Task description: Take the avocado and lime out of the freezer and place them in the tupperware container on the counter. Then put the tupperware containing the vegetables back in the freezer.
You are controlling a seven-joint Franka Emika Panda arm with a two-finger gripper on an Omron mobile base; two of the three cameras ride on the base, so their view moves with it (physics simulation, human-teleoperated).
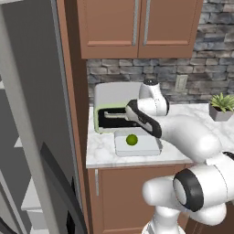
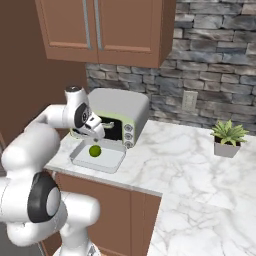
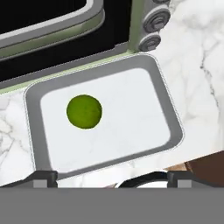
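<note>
Here, the lime (image 3: 84,111) is seen lying loose in the tupperware container (image 3: 175,131) on the worktop (image 2: 190,165), just before the toaster oven (image 2: 120,116). The claw (image 3: 111,178) is held open above, empty. The freezer (image 1: 32,137) door and potted plant (image 2: 227,139) are shown from the base views.
</note>
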